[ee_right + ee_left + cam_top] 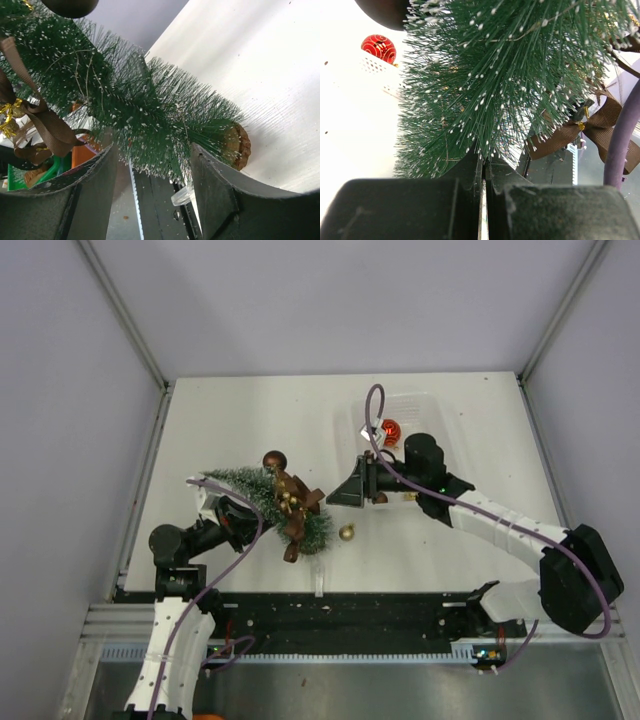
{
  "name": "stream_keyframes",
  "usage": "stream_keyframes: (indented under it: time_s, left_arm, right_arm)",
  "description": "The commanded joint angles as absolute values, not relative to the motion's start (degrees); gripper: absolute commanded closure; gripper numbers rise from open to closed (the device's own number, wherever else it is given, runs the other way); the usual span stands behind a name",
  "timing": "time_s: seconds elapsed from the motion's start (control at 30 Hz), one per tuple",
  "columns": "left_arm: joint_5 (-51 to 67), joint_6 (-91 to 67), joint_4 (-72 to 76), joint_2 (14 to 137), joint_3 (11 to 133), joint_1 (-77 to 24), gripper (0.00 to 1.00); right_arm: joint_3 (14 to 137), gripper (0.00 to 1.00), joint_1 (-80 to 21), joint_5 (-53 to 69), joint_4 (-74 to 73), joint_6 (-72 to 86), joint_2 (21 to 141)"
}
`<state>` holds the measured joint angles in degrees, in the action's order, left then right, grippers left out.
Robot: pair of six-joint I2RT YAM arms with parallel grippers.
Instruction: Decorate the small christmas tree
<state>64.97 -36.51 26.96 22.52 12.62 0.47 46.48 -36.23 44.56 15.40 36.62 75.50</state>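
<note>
Green tree, top view: the small christmas tree (250, 490) lies slanted at about 8 o'clock of the table (250, 410), with its tip toward 9 and its broad end toward 5.
Left gripper, top view: the left gripper (232, 512) reaches in from 7 o'clock, under the tree's middle.
Right gripper, top view: the right gripper (352, 488) sits just off the tree's 3 o'clock side, apart from it.
Ornaments, top view: a gold bauble (346, 532) lies loose at the tree's 4 o'clock. A red bauble (390, 430) sits in a clear tray (420, 405) at 1 o'clock. A brown bauble (274, 460) is at the tree's 12 o'clock edge. Brown bows (298, 508) sit among the branches.
Left wrist view: the fingers (410, 210) are pressed together with bristles running into the seam, so it seems clamped on the tree.
Right wrist view: the jaws stand wide with nothing between them. The tree lies beyond, its disc base (239, 146) at 3 o'clock.
Handling: likely light, with soft, springy bristles around a stiffer core. A pinch on bristles alone may slip or swivel. The stem by the disc looks the firmer hold.
Writing: none readable.
</note>
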Motion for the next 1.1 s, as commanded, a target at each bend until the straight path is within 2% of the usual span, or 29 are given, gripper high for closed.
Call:
stream_keyframes:
  time_s: [0.0,0.17,0.27,0.47,0.57,0.73,0.87,1.07]
  left_arm:
    - [64.69,-37.00,31.03,22.41,12.39,0.44,1.00]
    - [64.60,-37.18,31.03,22.24,12.39,0.53,1.00]
    - [64.60,-37.18,31.03,22.24,12.39,0.61,1.00]
    - [64.69,-37.18,30.94,22.15,12.39,0.70,1.00]
    - [64.60,-37.18,31.03,22.15,12.39,0.79,1.00]
    - [64.60,-37.18,31.20,22.32,12.39,0.79,1.00]
    - [64.69,-37.00,30.94,22.32,12.39,0.97,1.00]
    - [64.51,-36.91,30.94,22.67,12.39,1.23,1.00]
  right_arm:
    - [46.58,0.41,-36.04,43.33,15.65,35.51,72.34]
    - [48.16,0.41,-35.43,38.25,9.86,33.14,71.28]
    - [49.92,0.43,-33.41,27.63,3.89,32.52,71.89]
    - [57.56,0.43,-29.19,-4.25,-13.60,31.47,78.65]
    - [60.02,0.43,-27.86,-11.76,-14.59,29.37,82.34]
    - [65.65,0.43,-26.81,-14.85,-13.19,26.55,93.93]
    - [69.25,0.39,-26.63,-13.71,-12.92,25.14,100.97]
    - [68.73,0.36,-26.63,-9.50,-10.03,27.42,104.41]
